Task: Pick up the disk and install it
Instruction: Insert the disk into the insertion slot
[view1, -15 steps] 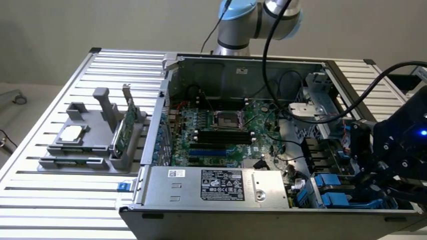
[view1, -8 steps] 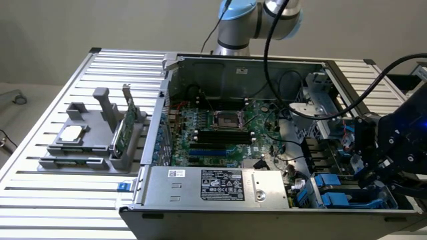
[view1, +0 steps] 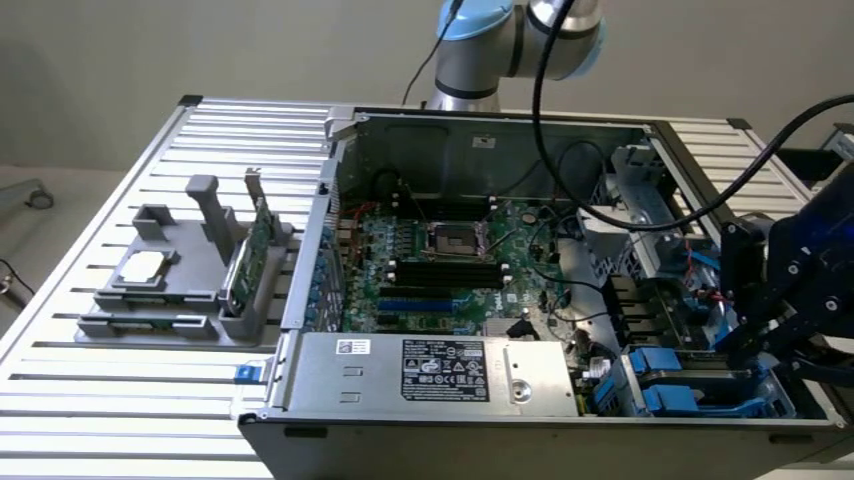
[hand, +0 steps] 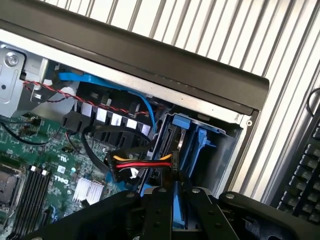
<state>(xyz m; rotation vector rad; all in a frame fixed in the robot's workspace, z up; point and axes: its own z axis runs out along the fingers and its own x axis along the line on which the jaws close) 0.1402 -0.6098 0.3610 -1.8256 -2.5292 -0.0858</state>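
slatted table (view1: 120, 400), cable connector between jaws

Case (view1: 534, 440) on table (view1: 120, 420), parts fixture (view1: 160, 320) beside it at exterior view's left; cable connector in gripper (view1: 763, 335) at corner drive bay (view1: 667, 385).

arm (view1: 475, 52): bent low at exterior view's right | gripper (view1: 763, 345): pointing down, clamped on cable connector

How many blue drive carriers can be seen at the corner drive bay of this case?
2. One blue carrier sits in the corner drive bay. Another blue carrier sits in the bay just beyond it. The cables may hide others.
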